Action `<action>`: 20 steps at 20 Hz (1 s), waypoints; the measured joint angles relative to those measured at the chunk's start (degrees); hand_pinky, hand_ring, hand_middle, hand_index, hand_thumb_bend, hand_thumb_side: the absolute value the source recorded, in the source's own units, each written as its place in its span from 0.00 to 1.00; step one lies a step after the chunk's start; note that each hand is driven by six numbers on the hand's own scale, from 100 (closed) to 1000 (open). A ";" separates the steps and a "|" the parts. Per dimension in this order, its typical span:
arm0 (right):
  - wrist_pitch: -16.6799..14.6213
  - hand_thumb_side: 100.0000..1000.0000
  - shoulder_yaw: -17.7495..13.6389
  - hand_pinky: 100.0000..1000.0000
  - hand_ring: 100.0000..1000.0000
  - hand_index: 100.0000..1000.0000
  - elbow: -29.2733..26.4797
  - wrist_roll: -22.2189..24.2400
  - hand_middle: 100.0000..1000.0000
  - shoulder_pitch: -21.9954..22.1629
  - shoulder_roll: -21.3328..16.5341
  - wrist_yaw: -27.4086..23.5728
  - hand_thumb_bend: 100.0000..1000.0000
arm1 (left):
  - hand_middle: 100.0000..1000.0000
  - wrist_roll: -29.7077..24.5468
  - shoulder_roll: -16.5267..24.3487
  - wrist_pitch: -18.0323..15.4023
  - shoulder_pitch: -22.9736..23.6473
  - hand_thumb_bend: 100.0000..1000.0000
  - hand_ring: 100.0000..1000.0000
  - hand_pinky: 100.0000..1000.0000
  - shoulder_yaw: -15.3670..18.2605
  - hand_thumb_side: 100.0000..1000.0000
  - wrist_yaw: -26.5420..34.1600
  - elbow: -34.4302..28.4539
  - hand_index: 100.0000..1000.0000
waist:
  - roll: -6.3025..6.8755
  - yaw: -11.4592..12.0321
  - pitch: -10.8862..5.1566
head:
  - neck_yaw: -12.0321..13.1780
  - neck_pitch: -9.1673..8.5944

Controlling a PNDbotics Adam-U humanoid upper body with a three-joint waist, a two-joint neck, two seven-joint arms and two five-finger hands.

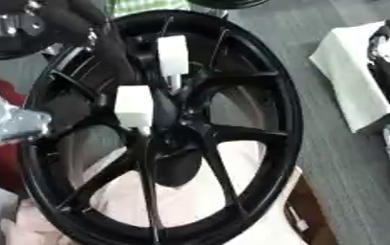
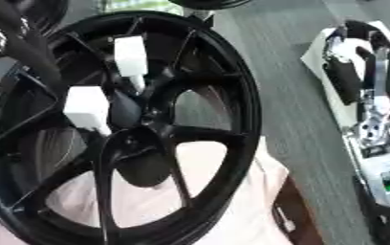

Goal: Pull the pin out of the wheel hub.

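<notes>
Across the middle of both views we see the black wheel hub point(image 1: 257, 139) filling most of the frame, its rim tilted and its spokes running in to a dark centre. Two white block-headed pins point(image 1: 171, 55) point(image 1: 134, 106) stand out of that centre — one near the upper middle, the other just below and to its left, each with a thin shaft going down into the hub. Beneath the wheel lies a pale pink cloth point(image 1: 190, 196), showing through the gaps between the lower spokes.

At the upper left our left hand point(image 1: 77, 21) comes in, black, with a dark finger stretched down along the spokes toward the upper pin; whether it touches the pin, and whether the fingers are curled or straight, we cannot tell. Our right hand point(image 2: 362, 76) shows at the right edge of the right eye view — fingers bent, curling over at the top of the hand, holding nothing, lying over a white sheet point(image 1: 349, 81) above the grey carpeted floor, well apart from the wheel.
</notes>
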 measured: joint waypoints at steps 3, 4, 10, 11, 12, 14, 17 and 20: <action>0.06 0.53 0.06 0.91 1.00 0.77 0.00 0.19 0.68 -0.02 0.01 0.10 0.00 | 0.72 -0.30 -0.28 0.30 -0.35 0.00 0.77 0.76 -0.58 0.63 -0.69 -0.56 0.85 | 0.00 0.02 0.00 | 0.02 -0.84; 0.11 0.53 0.08 0.91 1.00 0.77 0.00 0.26 0.68 -0.03 0.02 0.11 0.00 | 0.73 -0.39 -0.32 0.39 -0.35 0.00 0.78 0.77 -0.73 0.60 -0.97 -0.95 0.85 | 0.00 0.03 0.00 | 0.02 -1.14; 0.39 0.53 0.45 0.91 1.00 0.77 0.00 0.61 0.68 -0.08 0.42 0.33 0.00 | 0.78 0.05 -0.32 -0.05 -0.22 0.00 0.83 0.83 -1.56 0.53 -6.18 -2.40 0.88 | 0.00 0.24 0.06 | -0.04 -2.49; 0.41 0.53 0.51 0.91 1.00 0.77 0.00 0.64 0.68 -0.12 0.43 0.34 0.00 | 0.80 0.34 -0.32 -0.34 -0.13 0.00 0.84 0.84 -1.74 0.57 -7.42 -2.36 0.89 | 0.00 0.23 0.06 | -0.05 -2.70; 0.45 0.53 0.61 0.91 1.00 0.77 0.00 0.69 0.68 -0.19 0.45 0.36 0.00 | 0.80 0.61 -0.32 -0.61 0.04 0.00 0.84 0.84 -1.98 0.58 -8.62 -2.12 0.89 | 0.00 0.23 0.07 | -0.05 -2.81; 0.56 0.53 0.73 0.91 1.00 0.77 0.00 0.82 0.68 -0.39 0.49 0.40 0.00 | 0.80 1.02 -0.32 -1.02 0.59 0.00 0.84 0.84 -2.41 0.61 -11.10 -1.22 0.89 | 0.00 0.21 0.08 | -0.04 -3.17; 0.56 0.53 0.74 0.91 1.00 0.77 0.00 0.99 0.68 -0.53 0.86 0.44 0.00 | 0.79 1.64 -0.34 -1.64 1.26 0.00 0.83 0.83 -2.97 0.64 -13.67 0.35 0.88 | 0.00 0.21 0.29 | 0.04 -3.13; 0.61 0.53 0.77 0.91 1.00 0.77 0.00 1.15 0.68 -0.59 0.95 0.61 0.00 | 0.77 2.20 -0.35 -2.20 1.96 0.00 0.82 0.82 -3.10 0.73 -14.98 1.91 0.85 | 0.00 0.21 0.51 | 0.22 -3.01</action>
